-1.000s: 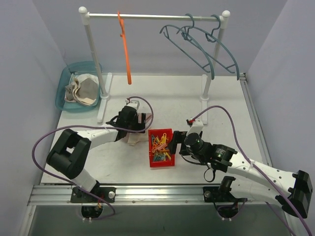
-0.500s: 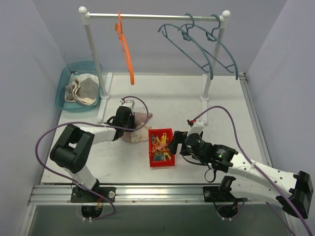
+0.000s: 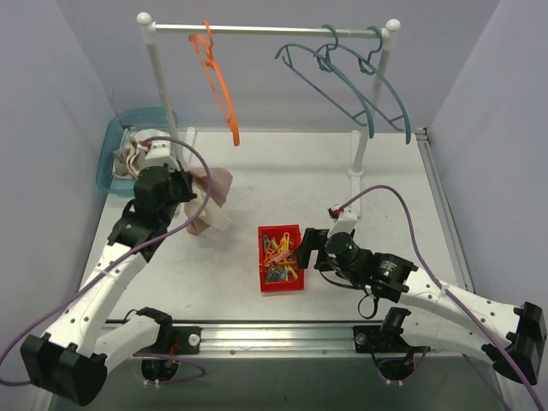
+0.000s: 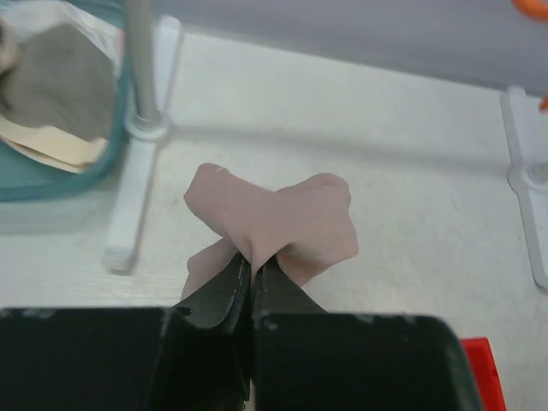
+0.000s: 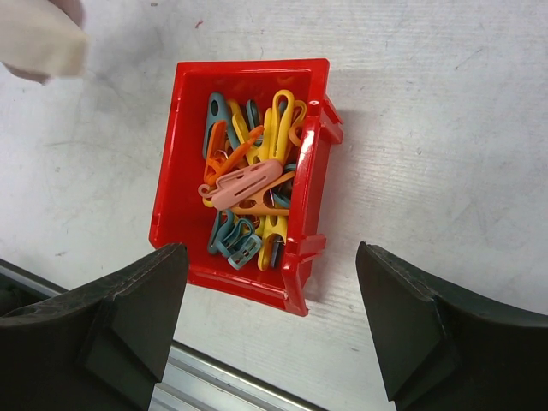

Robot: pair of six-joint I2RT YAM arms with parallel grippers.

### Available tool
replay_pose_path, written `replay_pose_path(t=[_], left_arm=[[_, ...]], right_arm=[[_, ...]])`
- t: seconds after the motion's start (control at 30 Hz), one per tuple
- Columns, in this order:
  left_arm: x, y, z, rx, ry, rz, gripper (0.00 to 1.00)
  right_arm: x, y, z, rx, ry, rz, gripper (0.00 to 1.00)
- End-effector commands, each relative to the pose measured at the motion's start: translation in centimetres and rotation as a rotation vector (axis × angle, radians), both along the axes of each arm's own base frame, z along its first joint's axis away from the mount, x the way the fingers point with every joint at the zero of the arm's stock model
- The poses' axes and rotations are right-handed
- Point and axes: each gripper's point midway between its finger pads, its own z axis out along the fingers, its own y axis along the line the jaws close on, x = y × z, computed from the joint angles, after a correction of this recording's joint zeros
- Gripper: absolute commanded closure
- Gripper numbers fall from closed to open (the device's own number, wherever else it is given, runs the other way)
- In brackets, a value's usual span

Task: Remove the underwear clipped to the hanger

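Observation:
The underwear (image 3: 216, 190), a pinkish-tan cloth, hangs bunched from my left gripper (image 3: 192, 195), lifted off the table just right of the rack's left post. In the left wrist view the jaws (image 4: 254, 262) are pressed together on a fold of the underwear (image 4: 287, 218). The orange hanger (image 3: 221, 86) hangs bare on the rail above and slightly right of it; a bit of the hanger (image 4: 533, 7) shows at the top right. My right gripper (image 3: 308, 247) stands open beside the red bin, its fingers wide with nothing between them (image 5: 270, 287).
A red bin (image 3: 294, 283) of coloured clips sits mid-table, seen from above in the right wrist view (image 5: 184, 171). A teal basin (image 3: 110, 154) with pale cloths is at the back left. Two teal hangers (image 3: 360, 86) hang on the rail's right. The rack's foot (image 4: 128, 214) lies close by.
My left gripper shut on the underwear, lifted it off the table and carried it left and back towards the basin. The orange hanger has turned on the rail. The right arm stayed put.

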Motion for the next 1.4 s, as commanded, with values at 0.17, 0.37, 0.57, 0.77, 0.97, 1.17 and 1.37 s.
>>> replay_pose_path(t=[0.17,0.37,0.57,0.77,0.97,1.17,1.37], left_arm=[[1.4,10.8,3.2,0.153,0.002,0.194,0.98],[6.6,17.0,7.7,0.127,-0.218,0.317,0.98],[13.6,21.2,9.8,0.129,-0.29,0.357,0.98],[19.6,24.0,10.1,0.158,-0.339,0.38,0.97],[24.5,23.9,4.5,0.145,-0.243,0.286,0.97],[26.3,24.1,-4.9,0.137,-0.089,0.245,0.97],[26.4,24.4,-7.4,0.131,-0.052,0.256,0.27]], right_arm=[[0.5,0.7,2.2,0.02,-0.038,0.03,0.19],[0.4,0.7,1.6,0.0,-0.029,0.042,0.19],[0.8,0.6,0.4,-0.035,-0.003,0.043,0.19],[1.9,0.1,-1.3,-0.07,0.033,0.027,0.19],[2.5,0.5,-3.4,-0.08,0.066,0.037,0.19],[3.0,1.9,-4.7,-0.061,0.08,0.055,0.19],[3.0,2.3,-5.5,-0.061,0.092,0.061,0.19]])
